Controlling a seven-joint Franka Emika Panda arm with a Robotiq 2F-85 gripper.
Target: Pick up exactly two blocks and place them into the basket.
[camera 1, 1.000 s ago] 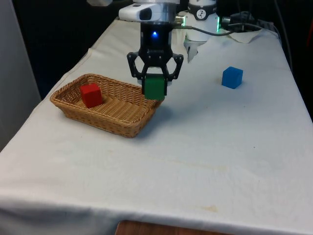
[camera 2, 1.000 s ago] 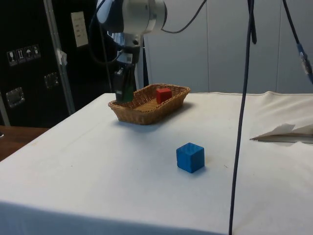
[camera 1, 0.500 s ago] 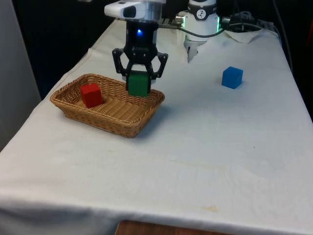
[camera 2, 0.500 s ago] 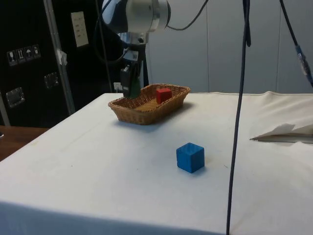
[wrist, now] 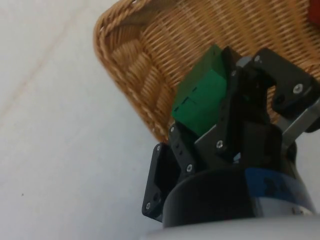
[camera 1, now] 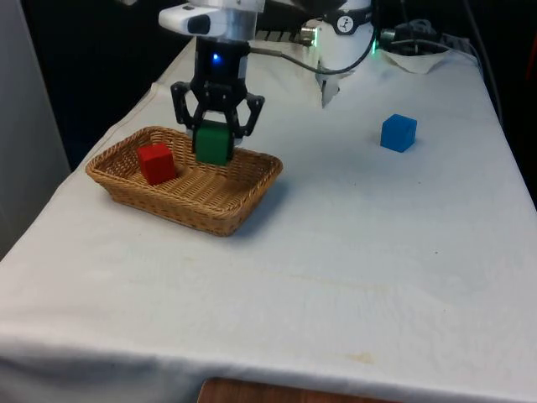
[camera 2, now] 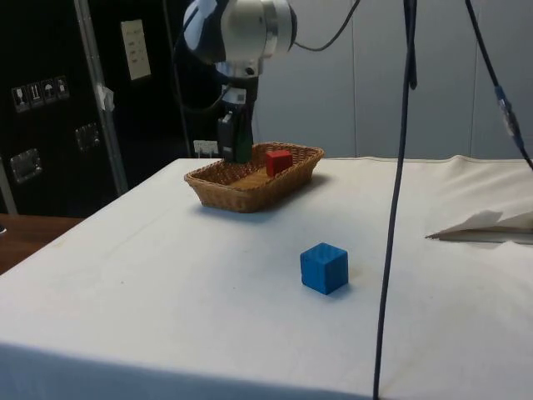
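Above the basket (camera 1: 243, 210), the gripper (camera 1: 216, 138) is clamped on the green block (camera 1: 213, 143), right of the red block (camera 1: 156, 162) already inside. Step in hand: second placement. Next move, as judged: lower, then release. Leave the blue block (camera 1: 398, 133), far right, untouched.

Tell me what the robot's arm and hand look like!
The arm is white, smooth and rounded, with fat round joints. Dark cables hang beside it. At its end sits a black hand made of angular plastic pieces joined with small silver screws, and it has two fingers.
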